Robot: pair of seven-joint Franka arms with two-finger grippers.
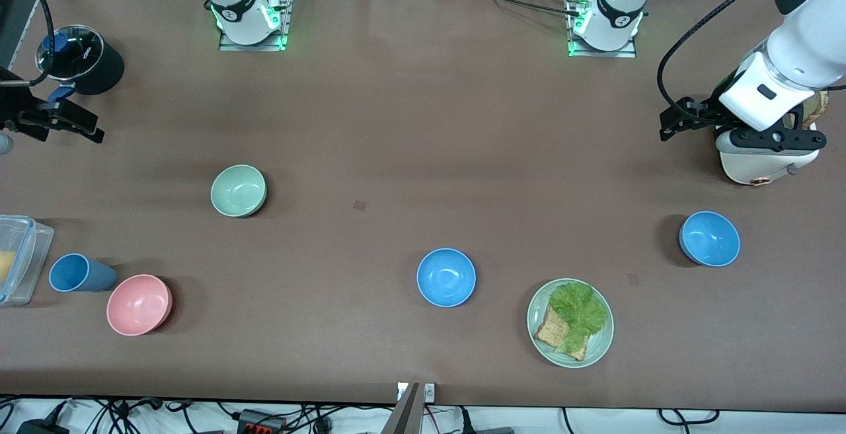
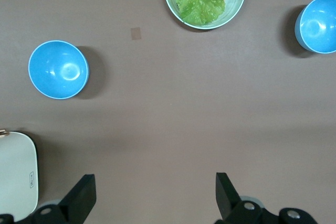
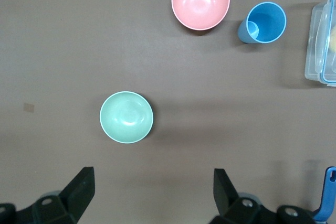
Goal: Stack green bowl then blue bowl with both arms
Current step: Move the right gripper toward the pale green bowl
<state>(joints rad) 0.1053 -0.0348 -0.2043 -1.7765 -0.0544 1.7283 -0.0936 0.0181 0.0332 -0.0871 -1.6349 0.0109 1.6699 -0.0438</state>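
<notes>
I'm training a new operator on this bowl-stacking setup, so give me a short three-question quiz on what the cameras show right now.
1. True or false: the green bowl already sits inside a blue bowl.
2. Multiple choice: what lies on the pale green plate? A) lettuce and bread B) a spoon C) a pink bowl
3. Fill in: both the left gripper and the right gripper are ____ and hold nothing.

Key:
1. False. It stands alone on the table, toward the right arm's end; the two blue bowls also stand apart.
2. A. Lettuce and bread.
3. Open.
</notes>
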